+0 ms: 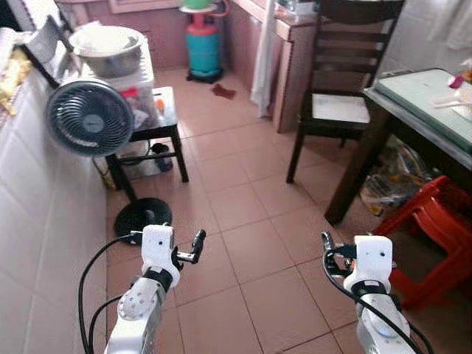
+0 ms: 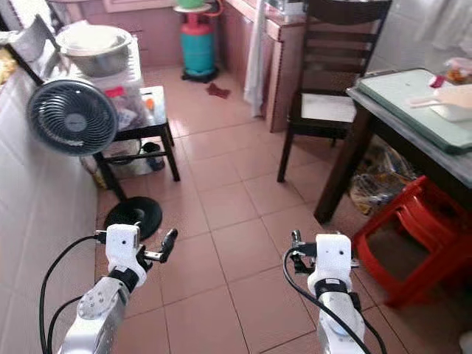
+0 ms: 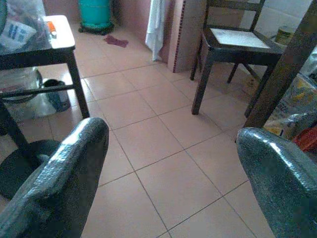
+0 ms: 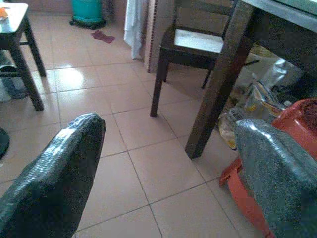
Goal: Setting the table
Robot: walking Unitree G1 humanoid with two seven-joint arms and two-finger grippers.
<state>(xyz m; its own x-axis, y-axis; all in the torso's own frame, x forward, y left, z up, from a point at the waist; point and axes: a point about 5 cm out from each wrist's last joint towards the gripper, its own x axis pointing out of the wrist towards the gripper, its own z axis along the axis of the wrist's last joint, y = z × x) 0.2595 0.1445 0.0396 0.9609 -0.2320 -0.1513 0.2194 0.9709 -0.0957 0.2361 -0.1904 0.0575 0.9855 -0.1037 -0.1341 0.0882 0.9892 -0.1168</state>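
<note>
Counter [image 2: 413,103] with a pale green glass top on dark wooden legs runs off the right edge of the head views, so only its near corner and one leg can be seen. On it lie a pale flat utensil [image 2: 442,103] and, by the far edge, a small red and yellow thing [image 2: 456,71] too blurred to name. Under it, a heap of crinkled plastic bags [image 1: 394,181] sits in shadow, its contents impossible to make out, and stacked red plastic stools [image 2: 413,236] stand beside the leg, partly cut off. A dark wooden chair with a pale seat [image 1: 339,103] is drawn up at the counter's far end.

Along the tiled left wall, a large metal basin [image 1: 107,51] rests on a clear plastic storage box [image 1: 140,92] whose mixed contents are blurred; both stand on a small dark side table [image 1: 164,122]. A grey round floor fan [image 2: 72,118] stands in front of it. At the back, a teal gas cylinder [image 1: 203,48] has a red top, with a dark red rag [image 1: 223,91] on the terracotta floor tiles [image 1: 251,221] nearby.

Both silver arms are raised forward at low height over the bare tiles. The left pincer [image 3: 173,163] is spread wide, grasping nothing; the right pincer [image 4: 171,158] is likewise released and empty, near the counter leg and stools.
</note>
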